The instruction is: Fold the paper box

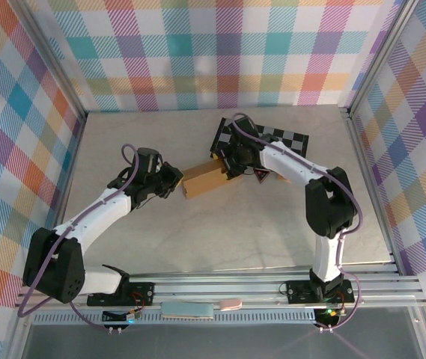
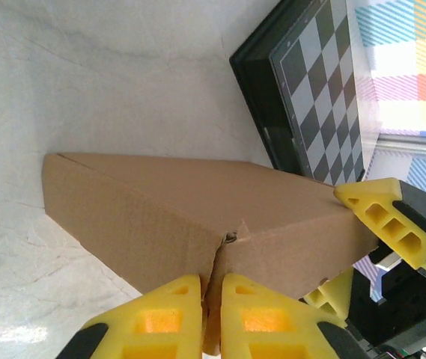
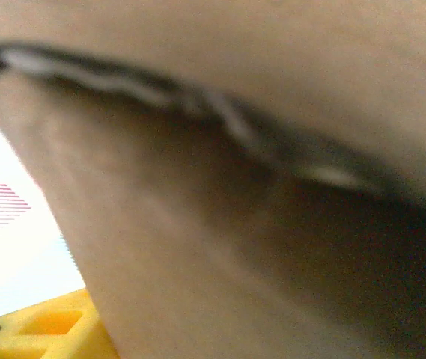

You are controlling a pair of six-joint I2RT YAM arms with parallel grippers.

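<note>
The paper box (image 1: 204,179) is pinched at one end by the outstretched left gripper (image 2: 211,293). The opposite end is straddled by the right gripper (image 2: 356,256), its jaws partly open.

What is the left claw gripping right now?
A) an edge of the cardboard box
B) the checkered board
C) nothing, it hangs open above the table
A: in the left wrist view the left claw has its yellow fingers closed together on a thin edge of the cardboard box.
</note>
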